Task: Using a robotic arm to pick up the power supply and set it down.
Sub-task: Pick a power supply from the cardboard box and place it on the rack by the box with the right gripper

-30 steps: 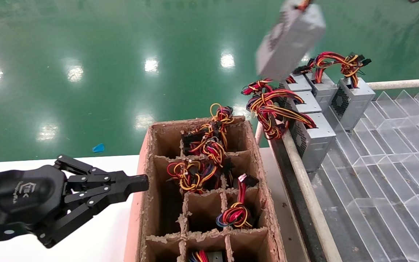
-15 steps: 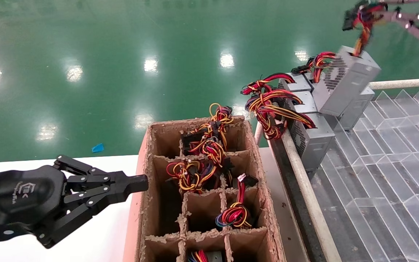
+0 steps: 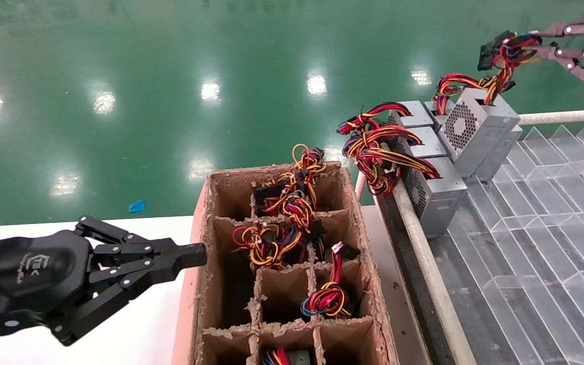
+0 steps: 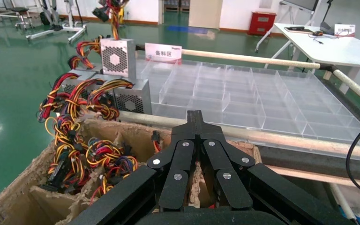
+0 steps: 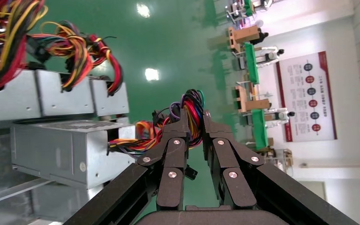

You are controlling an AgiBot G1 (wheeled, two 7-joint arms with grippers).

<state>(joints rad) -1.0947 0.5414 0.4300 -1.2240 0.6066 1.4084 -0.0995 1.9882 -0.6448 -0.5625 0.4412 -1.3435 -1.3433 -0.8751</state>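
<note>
The power supply is a silver-grey box with a round vent grille. It hangs tilted at the far end of the clear tray, leaning against another unit. Its bundle of red, yellow and black wires runs up into my right gripper, which is shut on the wires. In the right wrist view the wires sit pinched in that gripper, with the box below. My left gripper is shut on nothing, high at the cardboard box's left edge, and shows again as the left gripper.
Several like power supplies stand in a row along the tray's left edge, wires spilling over a pale rail. The cardboard box has compartments holding more wire bundles. A white table lies under my left arm.
The power supply swung from high up in the middle to the right and came down to the tray beside the row. My right gripper came into view. The left arm stayed put.
</note>
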